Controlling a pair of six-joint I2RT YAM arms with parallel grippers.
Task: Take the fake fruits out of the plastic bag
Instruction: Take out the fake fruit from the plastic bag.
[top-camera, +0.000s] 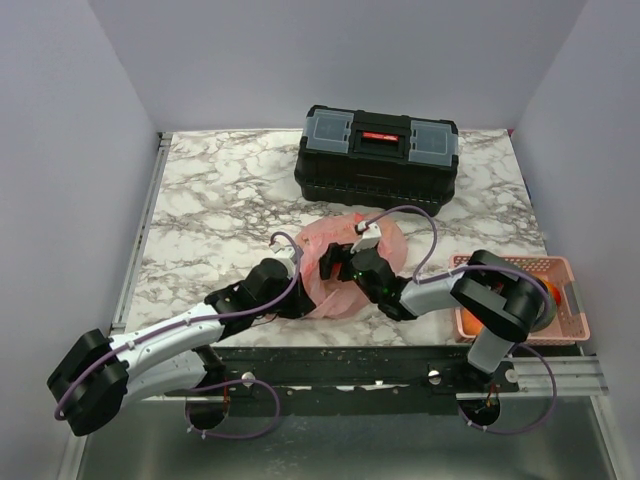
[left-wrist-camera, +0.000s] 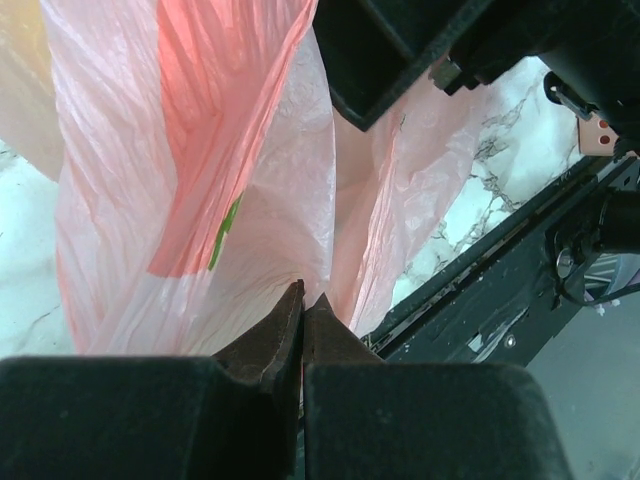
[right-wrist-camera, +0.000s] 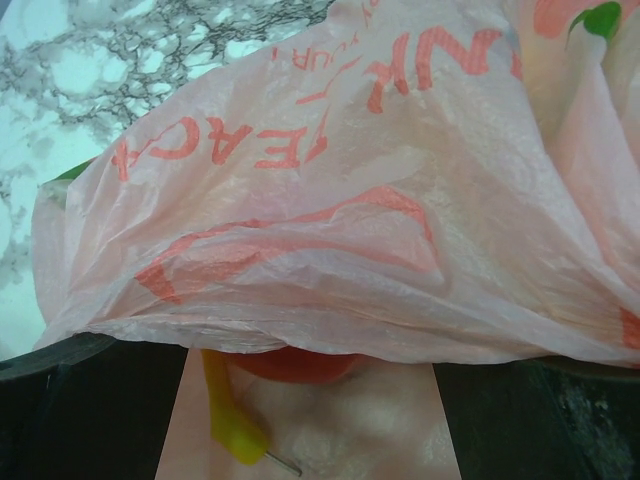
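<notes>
Top view, plastic bag: a crumpled pink heap (top-camera: 390, 250) at the centre of the frame, on the marble table (top-camera: 220, 200), just below the black toolbox (top-camera: 377, 155).
Top view, left gripper: (top-camera: 300, 298) at the end of an arm stretched in from the lower left, touching the bag's lower-left edge.
Top view, right gripper: (top-camera: 332, 268) over the middle of the bag, its arm folded in from the right.
Top view, pink basket: (top-camera: 572, 300) at the right edge, partly under the right arm's elbow.
Left wrist view, fingers: (left-wrist-camera: 285, 330) clenched, tips pressed together at lower centre with a fold of the bag's film caught between them.
Left wrist view, bag: the film rises from the tips to the top of the frame, with red print and a small green mark on it.
Right wrist view, claw: released. The two dark fingers (right-wrist-camera: 90, 400) stand wide apart at lower left and lower right, with bag film draped over both.
Right wrist view, red fruit: (right-wrist-camera: 300, 365) at lower centre between the fingers, tucked under the bag's fold, with pink film above and beneath it.
Right wrist view, yellow piece: (right-wrist-camera: 230, 425) just left of and below the red one. It may be a banana's end, but too little shows to be sure.
</notes>
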